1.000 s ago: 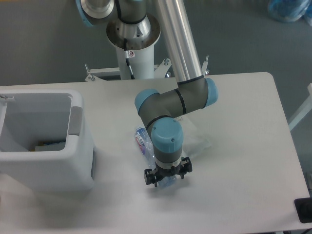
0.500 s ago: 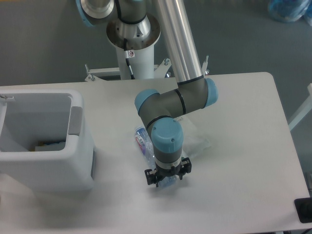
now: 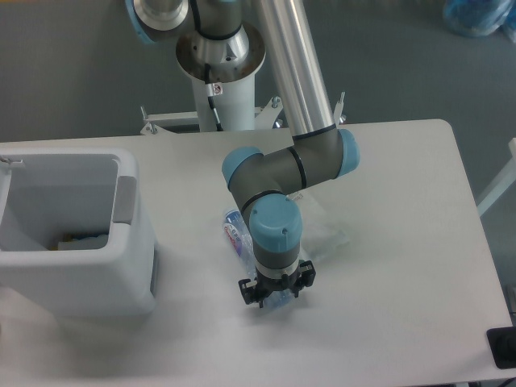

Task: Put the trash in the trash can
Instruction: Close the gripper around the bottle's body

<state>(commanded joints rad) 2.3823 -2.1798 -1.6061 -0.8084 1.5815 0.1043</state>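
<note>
The clear plastic bottle (image 3: 235,233) with a blue-and-red label lies on the table, its lower end running under my wrist. My gripper (image 3: 276,301) points straight down over that end, and a bit of clear plastic shows between its black knuckles. The fingertips are hidden under the wrist, so their grip on the bottle does not show. The clear wrinkly packet (image 3: 330,235) lies just right of the arm, partly covered by it. The white trash can (image 3: 81,282) stands at the table's left edge, well left of the gripper.
Something pale with a yellow bit (image 3: 79,240) lies at the bottom of the trash can. The arm's base column (image 3: 222,89) rises behind the table's far edge. A black object (image 3: 504,347) sits past the table's front right corner.
The gripper has stayed in place over the bottle's end. The bottle, the packet and the trash can have not moved.
</note>
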